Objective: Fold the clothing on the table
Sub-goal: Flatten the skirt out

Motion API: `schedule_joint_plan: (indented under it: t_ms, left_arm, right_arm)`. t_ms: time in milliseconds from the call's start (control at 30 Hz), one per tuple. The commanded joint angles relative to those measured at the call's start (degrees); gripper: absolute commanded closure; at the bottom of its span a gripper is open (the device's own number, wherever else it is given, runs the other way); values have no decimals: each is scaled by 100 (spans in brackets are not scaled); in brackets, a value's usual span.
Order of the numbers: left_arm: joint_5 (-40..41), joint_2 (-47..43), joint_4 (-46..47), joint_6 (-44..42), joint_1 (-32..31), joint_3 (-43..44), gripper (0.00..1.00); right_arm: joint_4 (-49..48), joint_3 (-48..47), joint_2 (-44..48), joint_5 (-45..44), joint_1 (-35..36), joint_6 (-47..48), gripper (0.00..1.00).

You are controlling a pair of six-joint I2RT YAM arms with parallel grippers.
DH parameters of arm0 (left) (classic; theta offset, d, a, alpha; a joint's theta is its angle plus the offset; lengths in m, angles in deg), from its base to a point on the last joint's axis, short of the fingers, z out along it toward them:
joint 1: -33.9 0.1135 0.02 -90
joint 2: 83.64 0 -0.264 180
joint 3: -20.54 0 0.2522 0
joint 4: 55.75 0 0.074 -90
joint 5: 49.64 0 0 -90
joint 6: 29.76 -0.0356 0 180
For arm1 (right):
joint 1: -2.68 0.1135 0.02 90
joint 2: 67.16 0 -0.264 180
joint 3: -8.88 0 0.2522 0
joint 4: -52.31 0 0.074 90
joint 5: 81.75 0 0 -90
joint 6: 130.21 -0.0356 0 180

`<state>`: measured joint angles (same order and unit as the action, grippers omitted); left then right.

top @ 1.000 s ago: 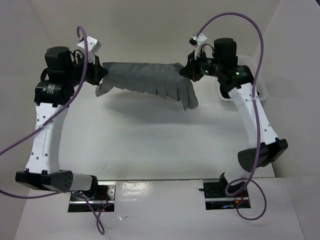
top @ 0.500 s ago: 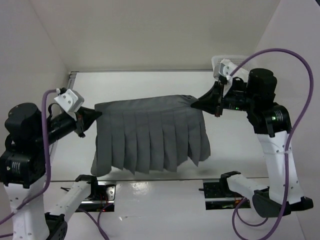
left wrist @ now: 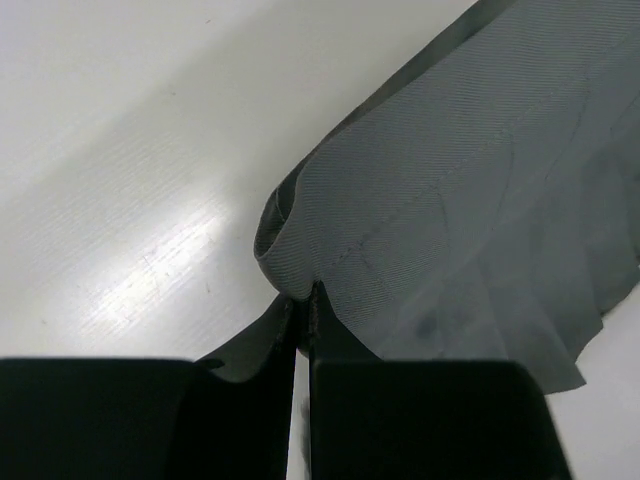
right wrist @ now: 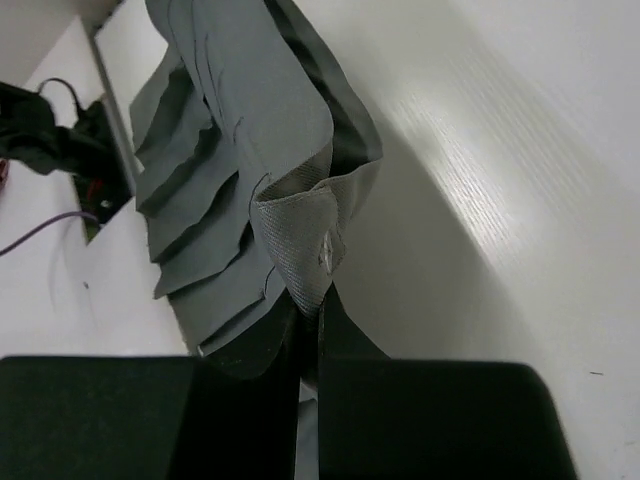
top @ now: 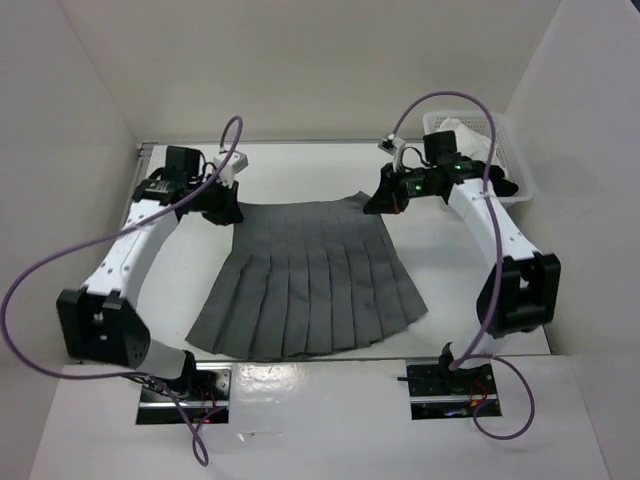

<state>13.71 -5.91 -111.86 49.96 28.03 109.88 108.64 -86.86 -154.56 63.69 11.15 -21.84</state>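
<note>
The right gripper [right wrist: 308, 318] is closed tight on one corner of the grey skirt [right wrist: 230, 120]. The cloth bunches up at the tips. The pleats run off toward the top left. The white table [right wrist: 500, 150] shows on the right. A purple cable [right wrist: 40, 236] lies far left.

The scene is being enclosed by three plain white panels: a left wall [top: 60, 130], a back wall [top: 320, 70] and a right wall [top: 590, 140], each being set against an edge of the white worktop [top: 300, 170]. The worktop is being lit brightly and evenly, and a soft sheen is being thrown back from its faintly grained surface in both wrist views. A thin metal rail [top: 146, 150] is being shown at its far left corner. A white plastic basket [top: 522, 185] is being kept at the far right corner, just beside the right wall. A white ledge [top: 320, 420] is being seen along the near edge.
</note>
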Motion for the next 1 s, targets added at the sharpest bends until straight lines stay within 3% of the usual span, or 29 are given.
schedule_joint_plan:
  t_ms: [0,267,400,633,667,700,767,833,867,967]
  left_arm:
    - [380,767,832,-141,-2,335,100]
    - [819,2910,1405,-246,-2,1239,100]
    - [1135,3825,1457,-246,50,2091,100]
    - [1680,4591,1747,0,51,2971,97]
    - [1751,4645,1800,78,51,3129,93]
    - [1751,4646,1800,201,103,3130,85]
    - [1812,4707,1906,255,103,3130,51]
    - [1900,4707,2072,404,156,3130,37]
    - [2040,4707,2073,404,156,3130,23]
    - [2400,4514,2231,773,358,3052,8]
  right_arm:
    - [-539,-300,-687,-471,84,-1,100]
    - [-951,-1152,-2482,-1210,260,123,100]
    - [-1022,-1803,-3239,-1508,374,176,100]
    - [-786,-3532,-4635,-2072,480,97,100]
    - [-785,-3684,-4733,-2142,480,44,98]
    - [-785,-3825,-4812,-2204,480,-26,86]
    - [-785,-4194,-4936,-2511,480,-237,63]
    - [-864,-4475,-5007,-2915,480,-386,47]
    - [-916,-4572,-5007,-3038,480,-474,43]
    - [-917,-4941,-5007,-3671,480,-808,37]
